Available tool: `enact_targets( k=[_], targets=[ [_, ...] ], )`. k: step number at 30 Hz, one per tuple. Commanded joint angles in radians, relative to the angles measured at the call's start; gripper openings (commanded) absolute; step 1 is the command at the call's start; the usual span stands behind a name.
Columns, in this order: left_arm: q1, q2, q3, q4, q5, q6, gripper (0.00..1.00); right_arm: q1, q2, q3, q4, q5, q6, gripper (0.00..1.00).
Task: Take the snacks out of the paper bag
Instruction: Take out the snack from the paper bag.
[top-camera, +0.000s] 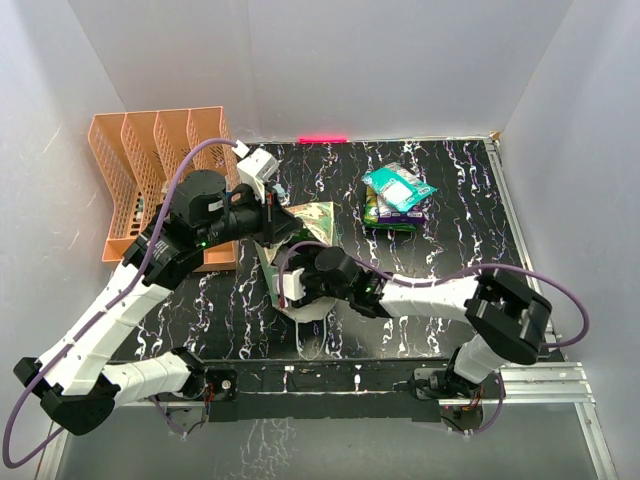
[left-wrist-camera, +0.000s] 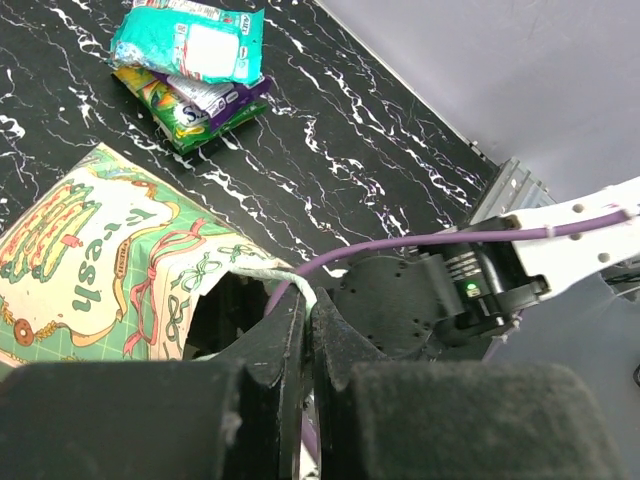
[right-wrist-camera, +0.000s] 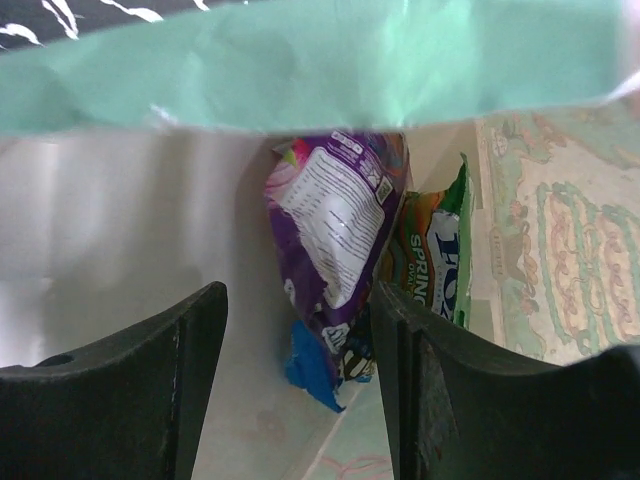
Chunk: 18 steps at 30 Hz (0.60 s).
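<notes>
The right gripper's (right-wrist-camera: 300, 300) jaws stand spread inside the paper bag (right-wrist-camera: 300, 70), with a purple packet (right-wrist-camera: 335, 220) just ahead and a green-and-white packet (right-wrist-camera: 435, 260) beside it. The left gripper (left-wrist-camera: 308, 310) is pinched on the bag's handle. Stacked packets (top-camera: 397, 197) lie well apart on the table (top-camera: 450, 250). Both arms bend inward over the bag.

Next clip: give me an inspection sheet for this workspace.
Surface: black table, white veining.
Job's things: paper bag lying down; stack of snacks outside it; purple packet, green packet and blue packet inside.
Clutter: orange file rack, far left.
Grippers: left gripper shut on the bag's handle; right gripper open inside the bag.
Cables: purple cable looped over each arm.
Surroundings: grey walls on three sides.
</notes>
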Motion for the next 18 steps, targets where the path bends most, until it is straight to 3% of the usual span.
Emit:
enact_targets(
  k=[1,6,12,14,18],
  targets=[
    [0.0,-0.036,0.022,0.061,0.055,-0.012,0.0,-0.038,0.062,0.028,0.171,-0.016,-0.044,0.61],
    [0.0,-0.05,0.012,0.048,0.019,-0.018,0.0,-0.061,0.132,0.04,0.262,0.047,-0.057,0.42],
    [0.0,-0.075,-0.026,0.056,-0.07,-0.095,0.0,-0.068,0.098,0.017,0.242,-0.091,-0.069,0.11],
    [0.001,-0.079,-0.041,0.049,-0.111,-0.107,0.0,-0.068,0.045,0.039,0.16,-0.143,-0.025,0.07],
    [0.0,-0.09,-0.083,0.055,-0.16,-0.121,0.0,-0.068,-0.083,0.117,-0.004,-0.246,0.228,0.07]
  ],
)
